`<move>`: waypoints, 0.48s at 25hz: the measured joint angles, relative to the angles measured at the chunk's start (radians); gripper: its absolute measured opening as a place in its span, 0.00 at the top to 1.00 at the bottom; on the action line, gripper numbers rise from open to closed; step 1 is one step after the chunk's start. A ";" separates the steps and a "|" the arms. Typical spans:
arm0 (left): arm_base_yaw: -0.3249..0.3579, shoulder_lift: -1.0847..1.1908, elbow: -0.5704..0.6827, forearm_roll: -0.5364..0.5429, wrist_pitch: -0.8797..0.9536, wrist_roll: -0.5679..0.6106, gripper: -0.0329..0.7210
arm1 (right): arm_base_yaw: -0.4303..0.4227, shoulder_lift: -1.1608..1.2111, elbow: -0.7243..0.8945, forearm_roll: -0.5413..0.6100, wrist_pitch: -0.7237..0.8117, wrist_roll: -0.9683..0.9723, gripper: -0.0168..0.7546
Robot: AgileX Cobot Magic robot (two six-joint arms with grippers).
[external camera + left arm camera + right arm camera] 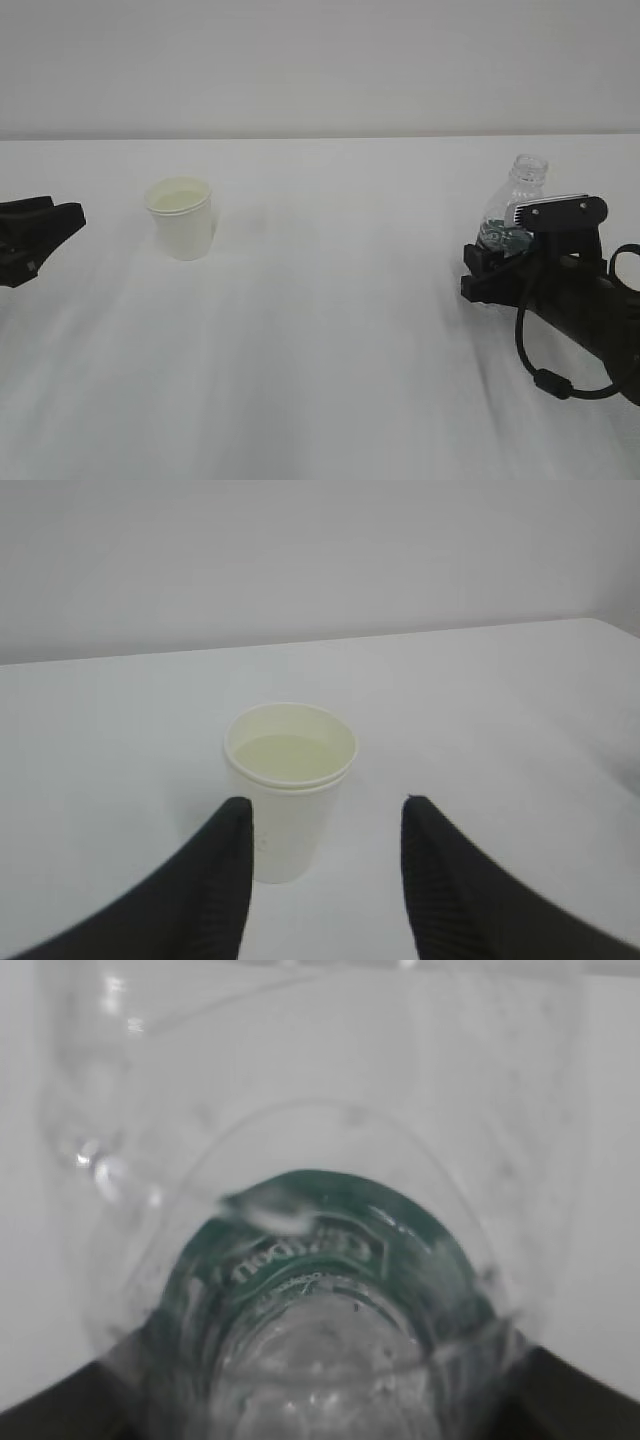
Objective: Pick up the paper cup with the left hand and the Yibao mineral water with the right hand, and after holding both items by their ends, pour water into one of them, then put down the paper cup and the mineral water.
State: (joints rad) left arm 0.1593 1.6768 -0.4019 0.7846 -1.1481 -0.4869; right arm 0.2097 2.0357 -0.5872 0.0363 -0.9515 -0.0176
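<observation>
On a white counter (330,350), the left hand (325,880) waits with fingers (225,880) apart just short of the paper cup (182,218), which stands upright and released, while the right hand (515,262) has its fingers around the lower body of the Yibao mineral water (518,200), standing at the far right. The put-down appears nearly done; next, the right fingers likely must open and let go of the bottle. Bottle base and right fingertips are hidden, and the left arm is cut off at the edge.
</observation>
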 joint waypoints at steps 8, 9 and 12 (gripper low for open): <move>0.000 0.000 0.000 0.000 0.000 0.000 0.50 | 0.000 0.002 0.000 -0.049 -0.004 0.007 0.27; 0.000 0.000 0.000 0.000 0.000 0.000 0.50 | 0.000 0.002 0.000 -0.049 -0.007 0.007 0.25; 0.000 0.000 0.000 0.000 0.000 0.000 0.50 | 0.000 0.002 0.000 -0.049 -0.011 0.007 0.24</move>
State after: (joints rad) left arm 0.1593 1.6768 -0.4019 0.7846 -1.1481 -0.4869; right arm 0.2097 2.0379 -0.5872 -0.0122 -0.9625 -0.0109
